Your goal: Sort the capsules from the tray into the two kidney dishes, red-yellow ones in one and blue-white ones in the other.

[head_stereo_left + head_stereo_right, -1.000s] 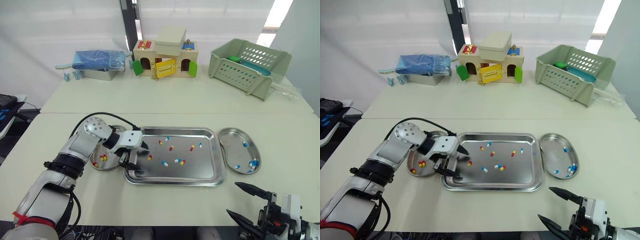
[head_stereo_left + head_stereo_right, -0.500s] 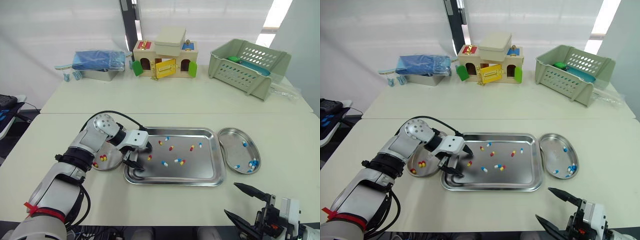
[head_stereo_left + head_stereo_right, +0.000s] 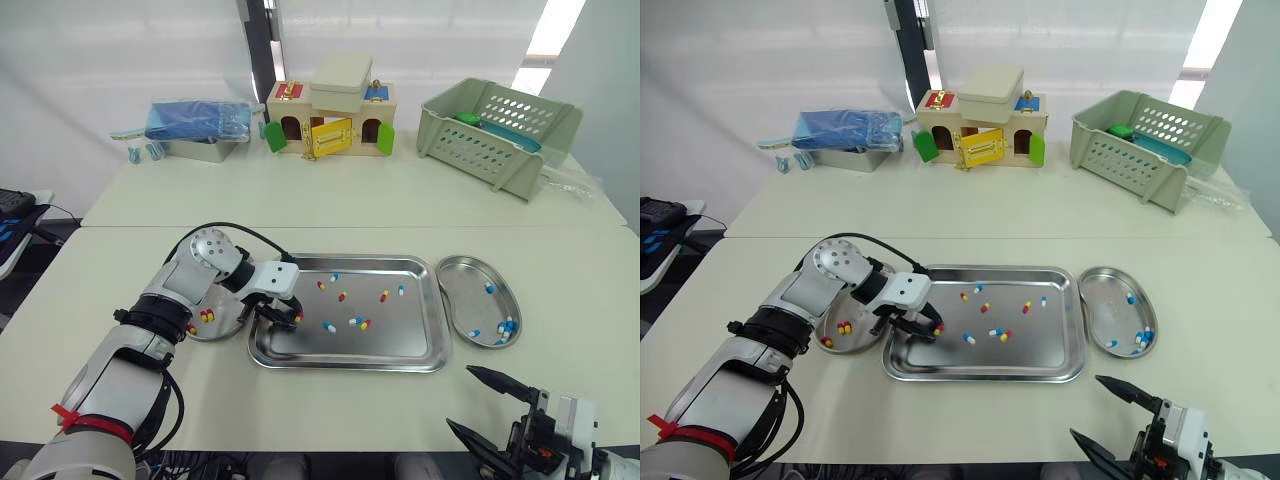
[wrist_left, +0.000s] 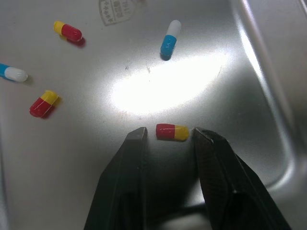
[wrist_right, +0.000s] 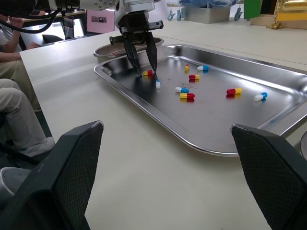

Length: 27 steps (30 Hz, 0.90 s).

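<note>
The left gripper (image 4: pixel 169 133) is down in the left end of the steel tray (image 3: pixel 345 365). Its two black fingers are spread and stand either side of a red-yellow capsule (image 4: pixel 171 132). That capsule lies flat on the tray floor between the tips, not yet pinched. Just beyond the fingertips lies a blue-white capsule (image 4: pixel 170 40), with more capsules of both colours scattered farther out across the tray. Right beside this gripper, on the far side of the tray's rim, sits the left kidney dish (image 3: pixel 200 334) with a few red-yellow capsules (image 3: pixel 206 315) in it.

The right gripper (image 3: pixel 460 397) hangs low by the near table edge, well apart from the tray, its fingers wide apart and holding nothing. Ahead of it, just beside the tray's right end, the right kidney dish (image 3: pixel 478 295) holds several blue-white capsules (image 3: pixel 505 327).
</note>
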Motion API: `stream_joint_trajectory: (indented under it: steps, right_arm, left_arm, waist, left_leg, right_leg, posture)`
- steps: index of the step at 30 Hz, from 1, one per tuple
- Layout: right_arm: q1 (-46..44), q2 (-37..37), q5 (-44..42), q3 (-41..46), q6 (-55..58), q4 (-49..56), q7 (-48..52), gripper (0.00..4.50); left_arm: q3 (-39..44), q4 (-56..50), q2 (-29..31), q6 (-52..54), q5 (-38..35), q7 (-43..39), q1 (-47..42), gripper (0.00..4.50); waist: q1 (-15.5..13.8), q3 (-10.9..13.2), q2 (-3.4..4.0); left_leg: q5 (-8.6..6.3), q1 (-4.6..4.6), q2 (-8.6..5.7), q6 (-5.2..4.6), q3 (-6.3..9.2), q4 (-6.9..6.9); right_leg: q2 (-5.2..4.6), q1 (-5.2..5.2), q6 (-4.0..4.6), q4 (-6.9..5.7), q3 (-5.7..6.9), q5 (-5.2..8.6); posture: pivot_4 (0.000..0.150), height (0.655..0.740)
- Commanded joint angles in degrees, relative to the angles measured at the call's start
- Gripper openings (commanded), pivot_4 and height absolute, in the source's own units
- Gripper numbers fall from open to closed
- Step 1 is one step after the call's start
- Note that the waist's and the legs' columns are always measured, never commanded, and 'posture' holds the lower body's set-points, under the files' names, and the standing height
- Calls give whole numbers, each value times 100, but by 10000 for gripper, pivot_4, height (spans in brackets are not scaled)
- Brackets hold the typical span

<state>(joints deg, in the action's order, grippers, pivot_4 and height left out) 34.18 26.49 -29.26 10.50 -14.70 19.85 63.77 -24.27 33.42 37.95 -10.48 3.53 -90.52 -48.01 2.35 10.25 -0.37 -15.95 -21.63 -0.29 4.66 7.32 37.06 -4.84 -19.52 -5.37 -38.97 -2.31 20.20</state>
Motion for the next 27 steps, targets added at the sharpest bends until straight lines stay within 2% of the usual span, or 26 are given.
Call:
stream_joint_trajectory:
  steps: [1, 6, 7, 9, 20, 27]
  right_arm:
    - [10, 47, -39, 17, -76, 127, -53, 45000]
    - [-1, 102, -55, -13, 29, 267, -185, 45000]
    - [4, 114, -57, -19, 32, 275, -200, 45000]
    - [-10, 137, -60, -39, 68, 318, -251, 45000]
    - [-54, 243, -63, -130, 328, 613, -503, 45000]
    - [18, 374, -139, -125, 384, 775, -450, 45000]
  left_arm:
    - [-12, -41, -11, -53, 119, 39, 86, 15528]
    - [-3, -67, -32, -52, 116, 83, 96, 15528]
    - [-4, -76, -32, -53, 114, 84, 99, 12065]
    - [-10, -100, -31, -47, 120, 86, 111, 8000]
    - [50, -327, -20, 36, 7, 79, 236, 8000]
    - [652, -1514, 354, 1008, -574, 162, 659, 8000]
  waist:
    - [0, 0, 0]
    - [1, -1, 0]
    - [1, -1, 1]
    - [0, -2, 1]
    - [-1, -2, 1]
    - [6, -1, 0]
  left_leg:
    - [0, 0, 0, 0, 0, 0]
    - [0, 1, 0, 0, 0, 0]
    - [0, 1, 0, 0, 0, 0]
    - [0, 2, 0, 0, 1, 0]
    - [0, 14, -1, 0, 3, 1]
    - [0, 15, 0, -1, 6, 0]
  right_leg:
    - [0, 0, 0, 0, 0, 0]
    - [0, 1, 0, 0, 0, 0]
    - [0, 2, 0, 0, 0, 0]
    - [0, 4, 0, 0, 0, 0]
    - [0, 18, 0, 2, 2, 0]
    - [0, 18, 0, 1, 2, 0]
  posture:
    - [1500, 7400]
    - [1500, 7400]
    - [1500, 7400]
    - [1500, 7400]
    - [1500, 7400]
    - [1500, 7400]
